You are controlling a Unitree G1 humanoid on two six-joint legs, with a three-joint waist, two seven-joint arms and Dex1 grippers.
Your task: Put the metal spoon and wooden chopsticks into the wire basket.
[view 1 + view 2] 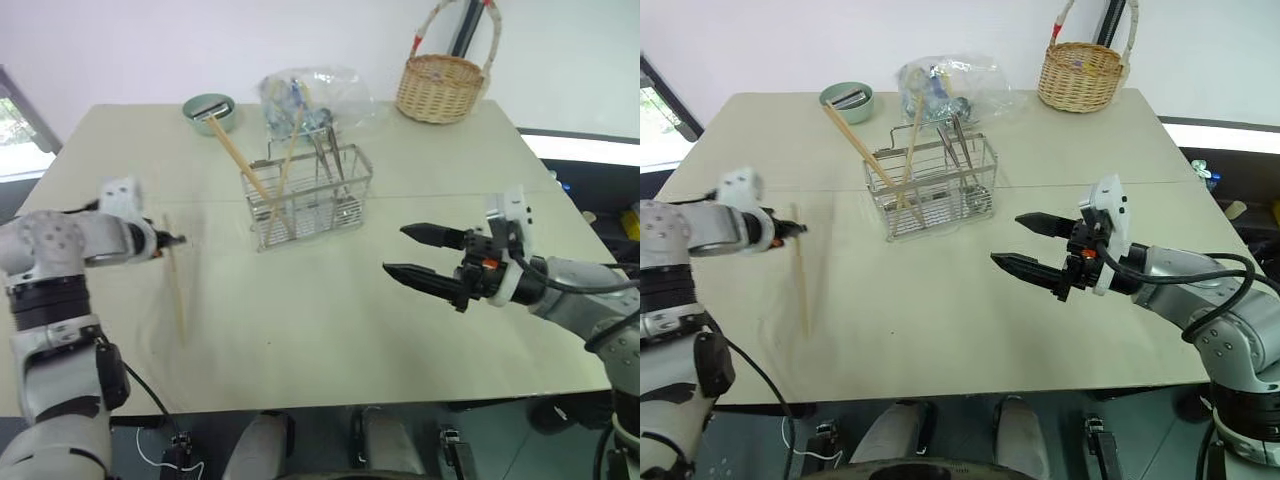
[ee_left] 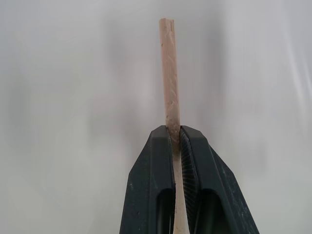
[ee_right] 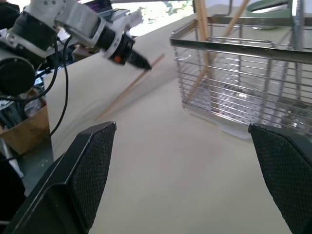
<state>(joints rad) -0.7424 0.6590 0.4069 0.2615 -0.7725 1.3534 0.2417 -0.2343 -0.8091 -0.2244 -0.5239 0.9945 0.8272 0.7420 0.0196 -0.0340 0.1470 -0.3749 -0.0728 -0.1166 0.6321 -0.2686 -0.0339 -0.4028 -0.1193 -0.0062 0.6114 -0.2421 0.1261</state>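
Nearest, at 4 o'clock of the desk (image 1: 330,350): right tool (image 1: 420,252) hovering released, jaws spread wide and gripping nothing, aiming toward the wire basket (image 1: 308,198).

At 9 o'clock: left tool (image 1: 172,240) clenching one wooden chopstick (image 1: 176,290) near its upper end, with the long remainder hanging down toward the desk. Risking a pivot or slip in such an off-centre pinch; risking the low tip dragging on the desk while swinging across; risking a knock against the basket rim or a miss of the compartment, given the dangling length.

Farther, toward 12 o'clock: wire basket already carrying leaning chopsticks (image 1: 240,160) and what seems the metal spoon (image 1: 330,160) among upright metal pieces. Risking a clash with those leaning sticks, tipping the light basket. Beyond: green bowl (image 1: 211,112), plastic bag (image 1: 310,95), wicker basket (image 1: 440,88).
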